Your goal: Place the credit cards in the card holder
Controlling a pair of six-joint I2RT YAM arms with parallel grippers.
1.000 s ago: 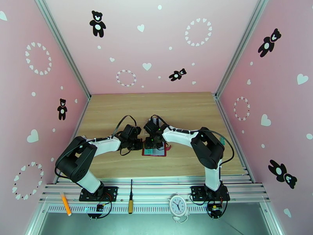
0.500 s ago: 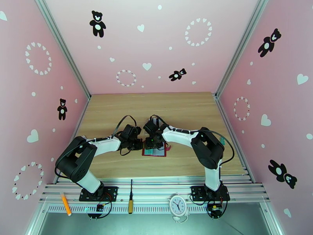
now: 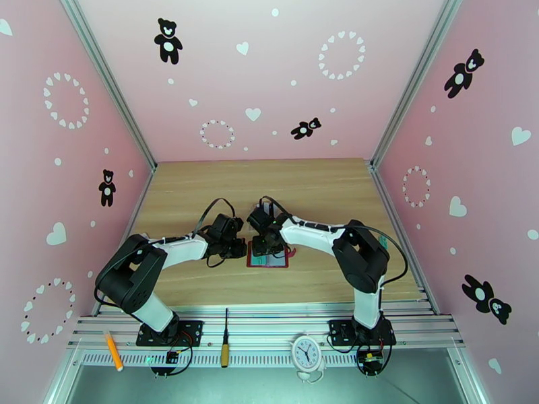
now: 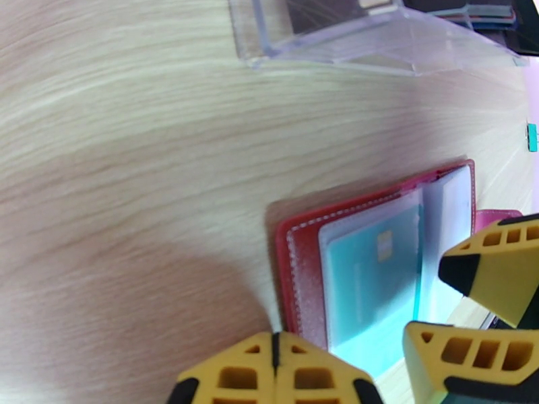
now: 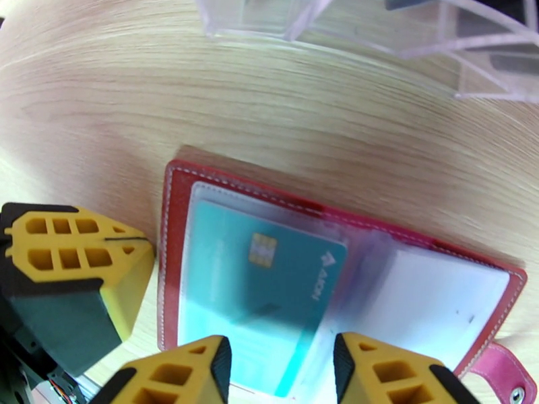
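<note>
The card holder, a dark-red wallet, lies open on the wood, also seen from above and in the left wrist view. A teal credit card with a gold chip lies under its left transparent pocket. My right gripper is open, its yellow fingers standing apart over the card's near edge. My left gripper is shut on nothing, its tips at the wallet's left edge. Whether they touch the wallet I cannot tell. The right pocket looks white.
A clear plastic slotted rack stands just beyond the wallet, with dark cards in its far slots. A small teal piece lies off to the right. A screwdriver, a clock and an orange pen rest on the near rail.
The right arm's elbow has shifted slightly to the right, and the wallet lies a little squarer under the grippers. The left arm has stayed put.
</note>
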